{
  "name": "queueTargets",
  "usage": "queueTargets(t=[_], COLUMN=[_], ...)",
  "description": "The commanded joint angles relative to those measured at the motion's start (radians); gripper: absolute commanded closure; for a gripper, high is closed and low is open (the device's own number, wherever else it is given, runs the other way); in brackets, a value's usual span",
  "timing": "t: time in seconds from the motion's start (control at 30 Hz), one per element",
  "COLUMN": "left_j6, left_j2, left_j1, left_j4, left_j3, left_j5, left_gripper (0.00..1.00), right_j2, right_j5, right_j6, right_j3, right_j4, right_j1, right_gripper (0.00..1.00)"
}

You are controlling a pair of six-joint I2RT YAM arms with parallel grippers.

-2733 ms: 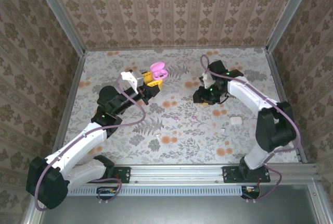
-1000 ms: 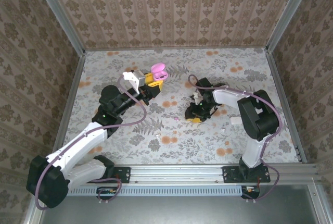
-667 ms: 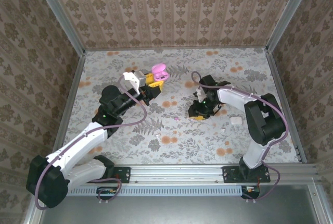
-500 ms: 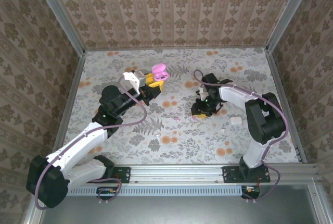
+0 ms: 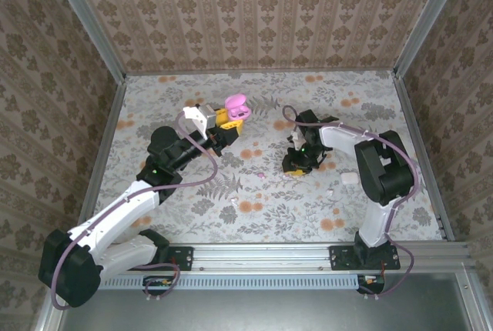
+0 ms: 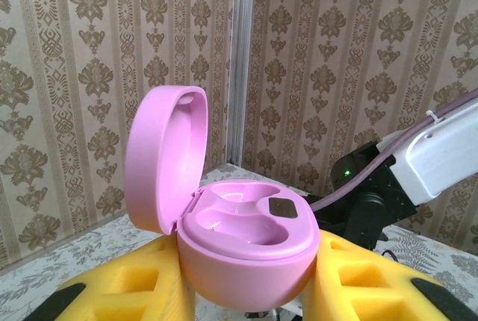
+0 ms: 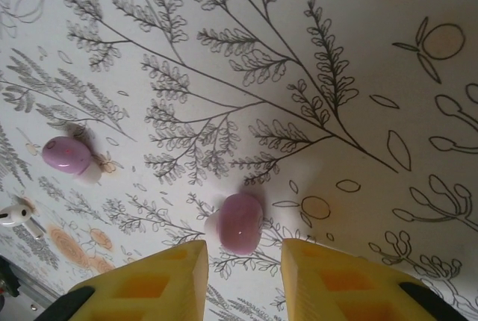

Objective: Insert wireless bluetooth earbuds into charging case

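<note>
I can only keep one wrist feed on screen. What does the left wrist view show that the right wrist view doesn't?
Left wrist's own: the open pink charging case, lid up, wells apparently empty, clamped in the left pincer. Right wrist's own: on the floral table, the near earbud just ahead of the open right pincer and the far earbud off left, both pink. Shared: yellow fingers at the bottom edge.
</note>
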Motion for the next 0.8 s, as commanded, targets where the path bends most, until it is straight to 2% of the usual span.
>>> queueTargets(t=[0.0, 0.77], left_j6=[0.007, 0.012], left_j2=[-0.001, -0.010], left_j1=[-0.006, -0.006], left_j4=[0.013, 0.001], left_j3=[0.031, 0.027], left_j5=[-0.014, -0.026], left_gripper=[0.65, 0.65], right_j2=[0.022, 0.084], right_j5=[-0.015, -0.025], right_j6=[-0.017, 0.033], right_j3=[0.025, 0.070], right_j4=[-0.033, 0.001], right_j1=[0.009, 0.060], right_gripper=[0.66, 0.67])
